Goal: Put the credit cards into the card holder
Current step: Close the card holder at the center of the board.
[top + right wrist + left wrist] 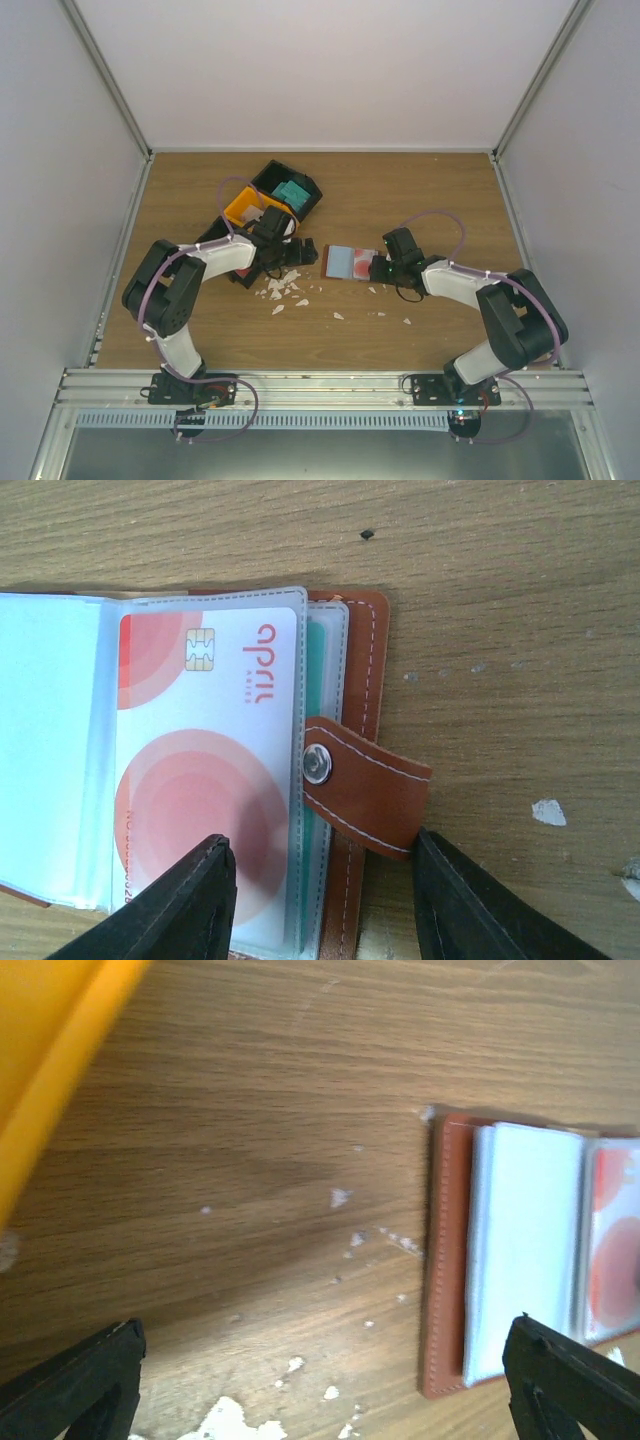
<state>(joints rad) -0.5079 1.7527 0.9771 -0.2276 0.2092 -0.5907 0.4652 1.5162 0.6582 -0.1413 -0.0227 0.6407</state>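
Observation:
The brown card holder [345, 262] lies open on the table, light blue inside. In the right wrist view a red-and-white card [205, 780] sits in its clear sleeve, with a teal card edge [320, 680] in the sleeve behind it and the snap strap [365, 785] beside. My right gripper [325, 910] is closing, its fingers straddling the holder's right edge. My left gripper [325, 1390] is open and empty over bare table left of the holder [450, 1260]. Another teal card [292, 192] lies in the tray.
A black-and-orange compartment tray [272, 198] stands behind the left gripper; its orange wall [50, 1050] fills the left wrist view's top left. Several small white chipped spots mark the wood between the arms.

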